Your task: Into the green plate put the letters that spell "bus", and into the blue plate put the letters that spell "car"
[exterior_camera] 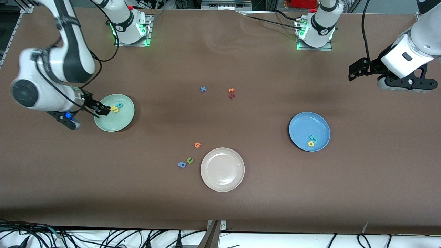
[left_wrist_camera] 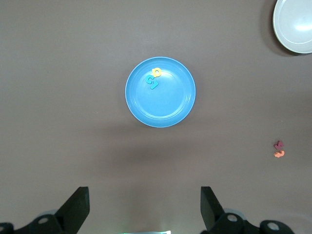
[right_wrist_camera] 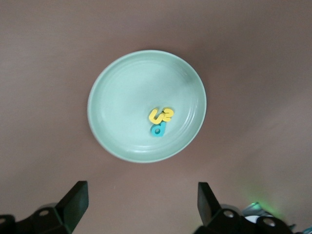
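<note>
The green plate (exterior_camera: 119, 122) (right_wrist_camera: 126, 92) lies toward the right arm's end of the table. In it a yellow u (right_wrist_camera: 155, 116), a yellow s (right_wrist_camera: 167, 114) and a teal b (right_wrist_camera: 158, 130) lie bunched together (exterior_camera: 115, 108). My right gripper (exterior_camera: 103, 110) (right_wrist_camera: 140, 204) hangs open and empty over the plate's rim. The blue plate (exterior_camera: 303, 125) (left_wrist_camera: 165, 105) holds a yellow a (left_wrist_camera: 156, 72) touching teal foam (left_wrist_camera: 152, 82); I cannot tell whether the teal is one letter or two. My left gripper (exterior_camera: 353, 71) (left_wrist_camera: 145, 207) waits open, high over the left arm's end of the table.
A beige plate (exterior_camera: 222, 169) (left_wrist_camera: 295, 24) lies nearer the front camera, mid-table. Beside it lie an orange letter (exterior_camera: 197, 145), a green u (exterior_camera: 190, 160) and a blue a (exterior_camera: 182, 165). Farther from the camera lie a blue x (exterior_camera: 203, 89) and orange and dark red letters (exterior_camera: 231, 93) (left_wrist_camera: 279, 149).
</note>
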Tool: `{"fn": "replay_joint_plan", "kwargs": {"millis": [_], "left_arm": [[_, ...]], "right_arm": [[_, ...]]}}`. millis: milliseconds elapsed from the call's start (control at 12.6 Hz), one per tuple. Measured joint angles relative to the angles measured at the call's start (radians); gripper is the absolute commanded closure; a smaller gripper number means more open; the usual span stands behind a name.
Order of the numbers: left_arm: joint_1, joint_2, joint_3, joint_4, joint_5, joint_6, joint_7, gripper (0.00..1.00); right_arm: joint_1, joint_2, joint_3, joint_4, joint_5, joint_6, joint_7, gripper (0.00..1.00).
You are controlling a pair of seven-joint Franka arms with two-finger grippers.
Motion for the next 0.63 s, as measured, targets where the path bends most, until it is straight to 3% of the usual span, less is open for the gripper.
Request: {"fn": "replay_joint_plan", "kwargs": {"millis": [317,634], "left_arm": [[0.000,0.000,0.000,0.000,0.000,0.000,0.000,0.00],[-0.001,0.000,0.000,0.001,0.000,0.000,0.000,0.00]], "right_arm": [[0.000,-0.021,-0.015,0.201,0.000,-0.183,-0.194,0.00],[-0.005,-0.023,-0.050,0.319,0.000,-0.224,-0.335,0.01]]}}
